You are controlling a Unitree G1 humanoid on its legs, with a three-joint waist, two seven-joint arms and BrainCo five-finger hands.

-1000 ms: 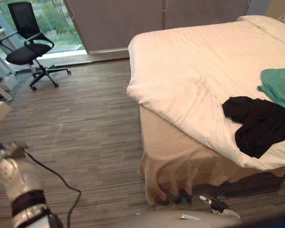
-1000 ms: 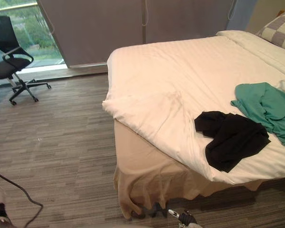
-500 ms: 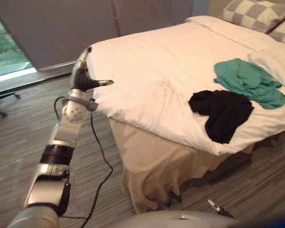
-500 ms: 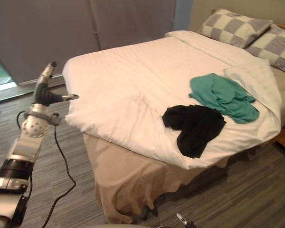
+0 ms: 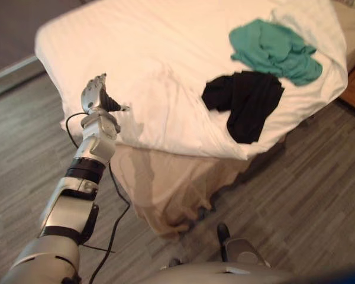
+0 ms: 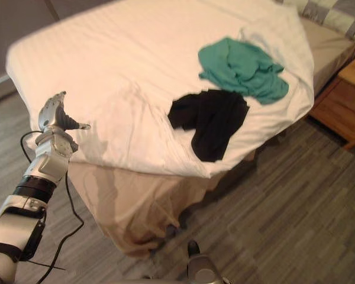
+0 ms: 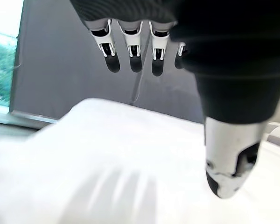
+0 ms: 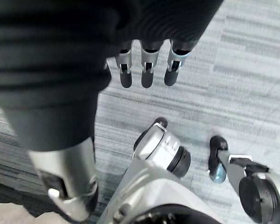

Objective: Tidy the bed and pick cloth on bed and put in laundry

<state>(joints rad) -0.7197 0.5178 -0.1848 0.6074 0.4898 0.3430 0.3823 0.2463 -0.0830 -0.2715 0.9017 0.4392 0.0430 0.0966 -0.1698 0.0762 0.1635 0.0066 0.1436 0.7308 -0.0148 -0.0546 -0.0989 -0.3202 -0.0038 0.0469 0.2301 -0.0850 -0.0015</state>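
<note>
Holding the left hand up at the near left corner of the bed, just over the edge of the white duvet, with fingers extended and relaxed, thumb set apart, and nothing in its grasp. Hanging the right hand low over the grey wood-grain floor, fingers pointing loosely downward and likewise gripping nothing.

Looking down on the black garment, crumpled on the duvet near the foot edge, one end trailing toward that edge. Looking also on the teal garment, bunched on the duvet just beyond the black one and seeming to touch it along one side. Both well apart from the left hand, off to its right.

Facing a rumpled, creased patch of duvet between the left hand and the black garment. Viewing a beige bed skirt draping below the duvet down to the floor, a wooden nightstand beside the right-hand side of the bed, a checked pillow at the head, and a grey curtain behind the bed.
</note>
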